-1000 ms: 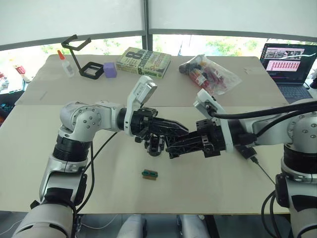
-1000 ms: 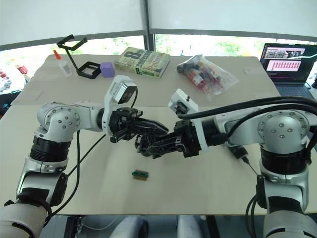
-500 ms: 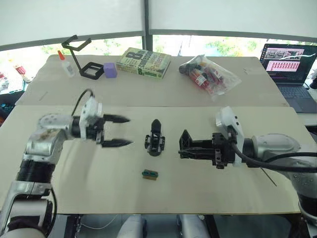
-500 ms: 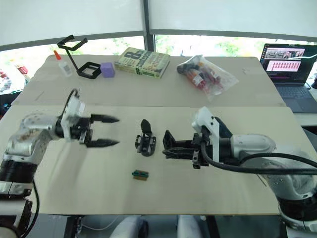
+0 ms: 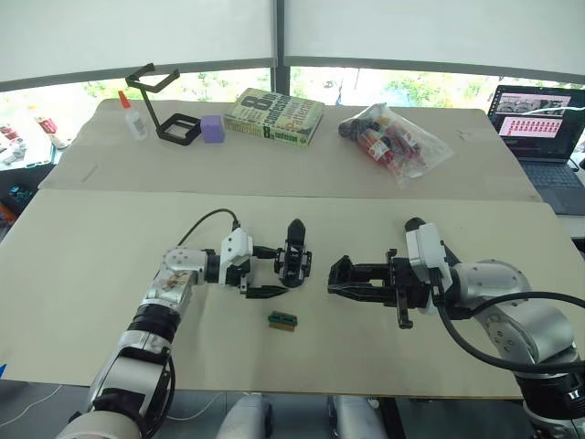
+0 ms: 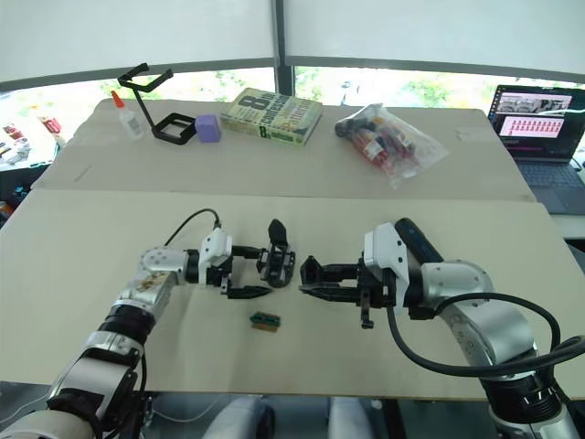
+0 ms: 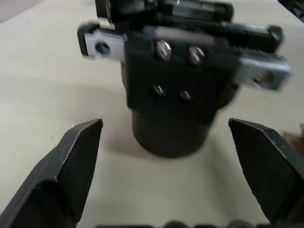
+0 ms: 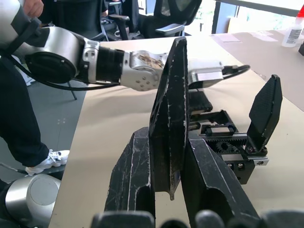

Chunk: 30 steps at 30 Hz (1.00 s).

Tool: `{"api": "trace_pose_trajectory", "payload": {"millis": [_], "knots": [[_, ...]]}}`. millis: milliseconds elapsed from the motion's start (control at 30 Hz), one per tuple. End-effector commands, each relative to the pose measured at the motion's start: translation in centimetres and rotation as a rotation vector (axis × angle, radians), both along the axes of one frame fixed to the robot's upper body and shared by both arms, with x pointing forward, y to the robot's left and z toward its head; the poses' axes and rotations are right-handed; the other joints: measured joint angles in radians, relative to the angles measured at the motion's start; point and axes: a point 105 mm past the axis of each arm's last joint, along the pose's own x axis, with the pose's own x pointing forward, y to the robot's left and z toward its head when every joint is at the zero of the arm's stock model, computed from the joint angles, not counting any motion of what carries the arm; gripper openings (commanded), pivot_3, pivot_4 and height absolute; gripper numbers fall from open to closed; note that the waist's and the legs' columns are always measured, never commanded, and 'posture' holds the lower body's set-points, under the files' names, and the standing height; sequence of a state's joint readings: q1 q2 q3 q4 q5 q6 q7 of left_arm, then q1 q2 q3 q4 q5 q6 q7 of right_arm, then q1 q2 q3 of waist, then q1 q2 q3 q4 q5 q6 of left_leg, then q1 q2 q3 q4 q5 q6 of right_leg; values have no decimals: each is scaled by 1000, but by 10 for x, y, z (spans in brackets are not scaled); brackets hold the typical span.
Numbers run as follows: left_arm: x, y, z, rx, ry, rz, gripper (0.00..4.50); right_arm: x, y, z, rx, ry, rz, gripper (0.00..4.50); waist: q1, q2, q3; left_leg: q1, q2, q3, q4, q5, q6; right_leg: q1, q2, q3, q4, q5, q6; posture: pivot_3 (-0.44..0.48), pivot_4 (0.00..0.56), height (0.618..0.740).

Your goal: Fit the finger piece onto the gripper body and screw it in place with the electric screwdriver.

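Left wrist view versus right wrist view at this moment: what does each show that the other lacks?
Left wrist: screw heads on the gripper body, with the left gripper jaws open either side of its round base. Right wrist: the finger piece clamped in the right gripper, plus a person's shoe. Shared: the gripper body standing on the table.

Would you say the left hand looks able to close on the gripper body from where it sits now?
Probably yes. The left hand is open, one finger to each side of the gripper body, and nothing else lies between them. The right hand, shut on the finger piece, sits on the far side.
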State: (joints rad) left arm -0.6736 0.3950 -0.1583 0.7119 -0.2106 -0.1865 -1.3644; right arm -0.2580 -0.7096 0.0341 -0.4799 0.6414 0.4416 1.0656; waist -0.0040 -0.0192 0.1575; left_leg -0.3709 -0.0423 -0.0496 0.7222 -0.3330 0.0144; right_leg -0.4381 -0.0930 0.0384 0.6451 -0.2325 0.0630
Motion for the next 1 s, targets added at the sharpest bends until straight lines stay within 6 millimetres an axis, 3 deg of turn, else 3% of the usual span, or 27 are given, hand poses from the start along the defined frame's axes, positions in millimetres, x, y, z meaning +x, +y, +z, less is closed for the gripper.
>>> {"api": "trace_pose_trajectory", "payload": {"millis": [33,200,300,400,533,700,1000], "knots": [[3,-7,7,-12,-45,-29,4500,-5,1,8,3,-55,21,385,-4,0,0,0,0,0,0,0,0,0,0,0,0,0,0,0,150,740],[-2,-14,0,8,-8,-93,4500,-3,1,10,-4,-61,16,385,-9,0,0,0,0,0,0,0,0,0,0,0,1,0,0,0,150,740],[-1,-18,-3,10,-11,-92,3610,-2,1,14,-5,-70,10,385,-9,0,0,0,0,0,1,0,0,0,0,0,2,0,0,0,150,740],[0,-17,-7,23,-7,-93,2321,-2,2,16,-1,-74,4,385,-9,0,0,0,0,0,2,0,0,0,0,0,2,0,0,0,150,740],[-3,-14,-12,30,-1,-95,2345,1,5,20,13,-86,2,385,-9,0,0,0,0,-1,2,0,0,0,0,0,2,0,0,0,150,740],[-1,-20,-6,-18,-40,-82,2345,16,26,25,68,-100,24,384,-10,0,0,1,0,0,4,0,0,0,0,0,2,0,0,0,150,740],[-2,-24,-5,-16,-23,-97,2345,41,57,0,90,-74,52,383,-9,0,0,0,-2,-1,5,0,1,1,-2,-1,3,1,1,0,150,740]]}}
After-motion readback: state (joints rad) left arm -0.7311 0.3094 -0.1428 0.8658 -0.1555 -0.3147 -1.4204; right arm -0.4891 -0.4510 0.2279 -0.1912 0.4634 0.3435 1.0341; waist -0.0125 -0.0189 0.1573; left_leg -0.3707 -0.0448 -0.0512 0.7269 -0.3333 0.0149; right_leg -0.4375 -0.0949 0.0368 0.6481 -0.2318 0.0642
